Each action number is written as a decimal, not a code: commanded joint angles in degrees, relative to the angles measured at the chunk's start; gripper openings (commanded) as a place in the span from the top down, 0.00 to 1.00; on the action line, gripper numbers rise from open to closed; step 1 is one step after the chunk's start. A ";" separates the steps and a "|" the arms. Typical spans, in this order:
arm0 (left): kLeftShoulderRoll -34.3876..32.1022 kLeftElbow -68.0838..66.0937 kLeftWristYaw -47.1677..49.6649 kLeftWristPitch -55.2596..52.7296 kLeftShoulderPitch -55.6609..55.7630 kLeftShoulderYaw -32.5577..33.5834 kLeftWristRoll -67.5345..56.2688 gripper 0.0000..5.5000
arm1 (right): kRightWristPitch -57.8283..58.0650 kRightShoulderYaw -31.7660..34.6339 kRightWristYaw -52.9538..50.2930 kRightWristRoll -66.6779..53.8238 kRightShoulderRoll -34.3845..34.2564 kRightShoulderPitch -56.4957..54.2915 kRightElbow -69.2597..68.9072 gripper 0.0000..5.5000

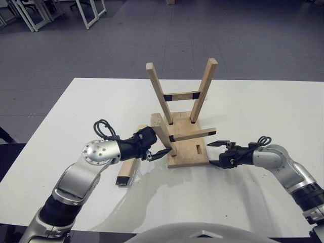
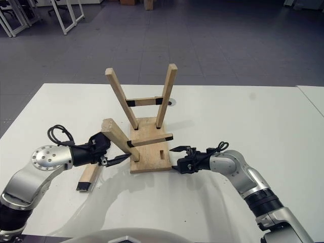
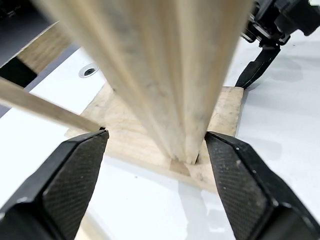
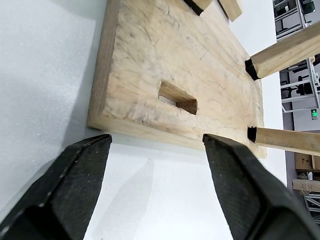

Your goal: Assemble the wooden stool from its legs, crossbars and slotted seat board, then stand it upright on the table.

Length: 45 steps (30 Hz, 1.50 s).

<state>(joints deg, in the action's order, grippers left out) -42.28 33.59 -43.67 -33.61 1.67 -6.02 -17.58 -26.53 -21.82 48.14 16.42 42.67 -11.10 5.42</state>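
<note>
On table [image 1: 253,101], left tool [image 1: 162,152] open around leg [image 1: 161,126], right tool [image 1: 210,153] open, spare leg [image 1: 126,169] beside

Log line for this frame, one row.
stool: two rear legs in, one slot empty | left gripper: open around tilted front leg | right gripper: open at seat board edge | loose leg: on table

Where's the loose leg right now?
In the eye views, the loose leg lies on the table at the robot's left, beside the left tool, left of the seat board.
</note>
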 commanded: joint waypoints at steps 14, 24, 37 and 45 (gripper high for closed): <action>14.22 12.20 23.98 -10.77 -35.18 14.03 3.78 0.35 | 5.60 -1.58 1.08 -1.05 -4.51 1.00 -3.89 0.39; 17.45 4.83 27.49 -7.91 -33.32 9.69 8.26 0.35 | 4.97 1.03 0.82 -0.33 -2.33 -1.10 -0.07 0.39; 17.03 -1.03 30.62 -2.22 -18.61 15.27 10.77 0.64 | 35.74 18.45 3.44 -24.38 -3.38 -6.65 -4.18 0.39; 11.31 -3.24 23.96 -6.34 -3.62 19.68 4.38 0.84 | 67.11 29.65 -1.71 -50.21 -8.38 -18.26 -11.77 0.39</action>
<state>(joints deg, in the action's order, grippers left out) -30.37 29.49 -18.09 -36.92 -0.31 14.48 -11.71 38.52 7.87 47.12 -33.02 34.24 -28.69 -5.01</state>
